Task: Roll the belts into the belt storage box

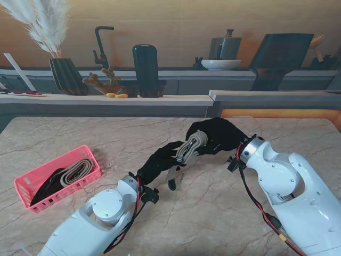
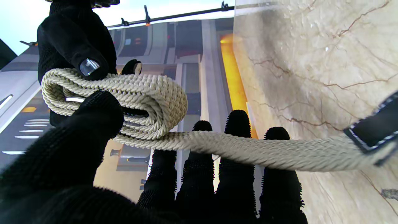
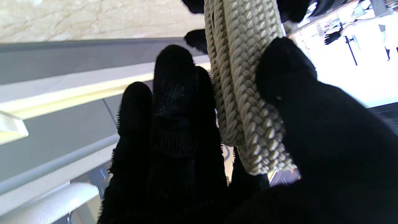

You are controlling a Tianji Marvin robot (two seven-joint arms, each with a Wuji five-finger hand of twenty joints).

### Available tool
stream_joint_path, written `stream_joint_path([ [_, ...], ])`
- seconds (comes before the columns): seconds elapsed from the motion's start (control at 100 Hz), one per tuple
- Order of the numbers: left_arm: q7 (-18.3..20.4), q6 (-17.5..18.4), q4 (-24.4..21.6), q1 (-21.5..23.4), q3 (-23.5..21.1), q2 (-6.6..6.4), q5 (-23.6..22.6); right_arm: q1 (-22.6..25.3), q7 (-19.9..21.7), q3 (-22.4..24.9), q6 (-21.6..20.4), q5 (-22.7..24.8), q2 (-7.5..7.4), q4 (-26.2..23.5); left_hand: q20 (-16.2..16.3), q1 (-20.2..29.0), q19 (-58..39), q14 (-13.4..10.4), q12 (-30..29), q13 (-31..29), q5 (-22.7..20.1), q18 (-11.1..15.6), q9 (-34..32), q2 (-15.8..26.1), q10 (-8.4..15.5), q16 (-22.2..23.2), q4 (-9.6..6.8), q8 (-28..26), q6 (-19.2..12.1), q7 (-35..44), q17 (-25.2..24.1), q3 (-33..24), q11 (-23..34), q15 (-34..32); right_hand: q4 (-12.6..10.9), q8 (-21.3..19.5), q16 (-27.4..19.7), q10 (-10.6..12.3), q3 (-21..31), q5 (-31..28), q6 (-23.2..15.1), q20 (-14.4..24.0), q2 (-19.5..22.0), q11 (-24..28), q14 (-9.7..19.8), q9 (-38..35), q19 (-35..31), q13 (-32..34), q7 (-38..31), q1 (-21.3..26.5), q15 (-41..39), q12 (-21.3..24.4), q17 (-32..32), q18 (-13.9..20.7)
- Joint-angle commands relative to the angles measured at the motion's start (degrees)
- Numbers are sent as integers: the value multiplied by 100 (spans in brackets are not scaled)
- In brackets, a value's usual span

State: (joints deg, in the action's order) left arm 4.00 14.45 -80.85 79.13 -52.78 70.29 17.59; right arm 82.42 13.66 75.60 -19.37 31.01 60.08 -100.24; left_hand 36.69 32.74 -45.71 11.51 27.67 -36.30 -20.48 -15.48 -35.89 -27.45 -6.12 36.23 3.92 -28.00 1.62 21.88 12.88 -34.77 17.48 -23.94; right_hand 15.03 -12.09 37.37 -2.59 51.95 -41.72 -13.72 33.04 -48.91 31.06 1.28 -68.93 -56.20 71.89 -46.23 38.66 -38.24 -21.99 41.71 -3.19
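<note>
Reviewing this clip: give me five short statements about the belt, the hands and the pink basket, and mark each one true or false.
1. Both hands hold the beige braided belt up off the table. True: the left hand and the right hand meet at its coil.
2. The belt is fully rolled. False: the left wrist view shows a loose tail running out from the coil.
3. The pink basket is empty. False: a beige belt and something dark already lie in it.
4. The basket sits on the robot's left side of the table. True.
5. The right hand is open and away from the belt. False: its thumb and fingers pinch the coil.
</note>
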Motion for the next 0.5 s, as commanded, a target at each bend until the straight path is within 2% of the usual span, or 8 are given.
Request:
stream_joint_path([
  [0.0, 89, -17, -7, 32, 4, -8, 30, 48, -126, 21, 21, 52, 65, -90, -86, 66, 45, -127, -67, 30, 53, -2, 90, -233, 5, -82, -9, 36, -86, -182, 86, -42, -128, 52, -118, -216, 51, 73, 847, -1065, -633, -67, 518, 130, -24, -260, -207, 283, -1674, 379, -124, -49, 52, -57],
  [0.26, 347, -313, -31, -29, 76, -56, 32, 101, -874, 27, 79, 616, 178, -162, -286, 522, 197, -122, -294, -44, -17, 14, -102, 4, -122, -416, -56, 53, 16, -171, 246, 59, -185, 318, -93, -188, 47, 26, 912, -1095, -576, -74, 478, 165, -58, -278, -256, 322, -1679, 375, -160, -31, 88, -72],
  [0.35, 323, -467, -67, -44, 121, -56, -70, 78, -1028, -14, 122, 727, 202, -167, -333, 727, 140, -64, -368, -13, -46, -8, -104, 197, -189, -516, -94, 72, 69, -180, 228, 307, -181, 341, -94, -185, 49, 3, 928, -1089, -558, -77, 463, 176, -78, -276, -265, 324, -1680, 384, -174, -29, 90, -97],
  [0.4, 286, -520, -77, -54, 148, -51, -137, 61, -1080, -46, 155, 744, 213, -165, -385, 968, 65, -42, -398, -19, -56, -23, -111, 433, -189, -544, -112, 92, 107, -184, 220, 642, -151, 289, -98, -185, 51, -7, 935, -1086, -533, -81, 456, 185, -78, -270, -269, 326, -1682, 383, -185, -29, 89, -113],
  [0.45, 228, -576, -101, -51, 166, -43, -199, 42, -1097, -83, 199, 728, 221, -161, -391, 1175, -8, -55, -378, -44, -60, -26, -128, 616, -186, -519, -140, 78, 125, -142, 237, 734, -98, 217, -104, -184, 52, -14, 943, -1082, -522, -83, 453, 193, -90, -270, -271, 324, -1682, 388, -192, -30, 88, -117],
  [0.49, 139, -616, -120, -45, 180, -28, -261, 24, -1103, -116, 234, 702, 227, -153, -414, 1600, -149, -50, -352, -117, -110, -8, -199, 1072, -183, -484, -152, 50, 131, -39, 283, 1200, -36, 121, -111, -183, 53, -29, 945, -1076, -510, -86, 450, 203, -98, -267, -273, 324, -1680, 395, -200, -32, 87, -118],
])
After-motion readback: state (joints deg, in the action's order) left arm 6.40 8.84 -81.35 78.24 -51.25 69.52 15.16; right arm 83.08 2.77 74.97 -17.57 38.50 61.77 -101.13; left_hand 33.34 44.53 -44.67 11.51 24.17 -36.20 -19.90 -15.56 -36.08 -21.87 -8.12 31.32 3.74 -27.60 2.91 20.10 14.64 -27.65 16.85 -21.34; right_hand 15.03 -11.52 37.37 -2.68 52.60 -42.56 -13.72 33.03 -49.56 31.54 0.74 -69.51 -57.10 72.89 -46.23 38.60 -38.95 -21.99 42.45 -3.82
